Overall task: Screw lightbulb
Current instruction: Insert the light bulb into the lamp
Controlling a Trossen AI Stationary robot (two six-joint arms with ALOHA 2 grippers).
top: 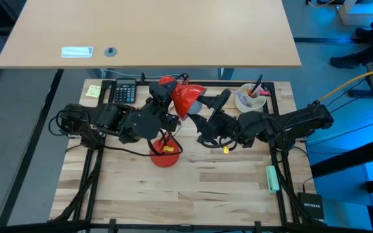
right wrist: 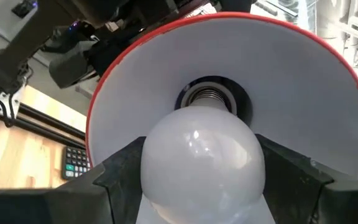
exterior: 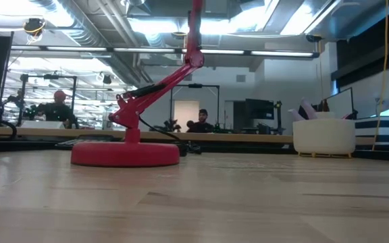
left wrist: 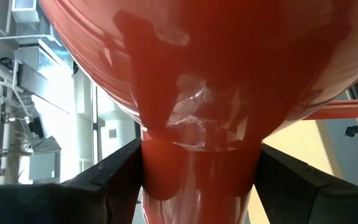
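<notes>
A red desk lamp stands on its round base [top: 164, 156] [exterior: 125, 153]; its jointed arm [exterior: 161, 84] rises out of the low view. The red shade [top: 188, 96] is lifted above the table, and its white inside [right wrist: 241, 56] faces my right gripper. The white lightbulb [right wrist: 197, 165] sits in front of the shade's mouth, its silvery screw base [right wrist: 207, 96] at the dark socket. My left gripper [top: 168, 107] is shut on the shade from the left. My right gripper [top: 201, 111] is shut on the lightbulb from the right. The high view shows the bulb. My left gripper pinches the shade's narrow neck [left wrist: 197, 174], behind the wide bell, between its two fingers [left wrist: 104, 183]. The fingers come about level from the table's left. The shade is held clear of the table. My right gripper pinches the lightbulb's round glass [right wrist: 166, 155] between its two fingers [right wrist: 114, 180], one on each side. It comes about level from the table's right. The bulb points with its screw base [right wrist: 207, 96] into the shade's socket, clear of the table.
A calculator [top: 125, 92] and a yellow note [top: 94, 91] lie at the far left. A white cup with pens [top: 251, 97] [exterior: 324, 137] stands at the far right. A green block [top: 272, 178] lies near the right edge. Bare wood lies along the near side.
</notes>
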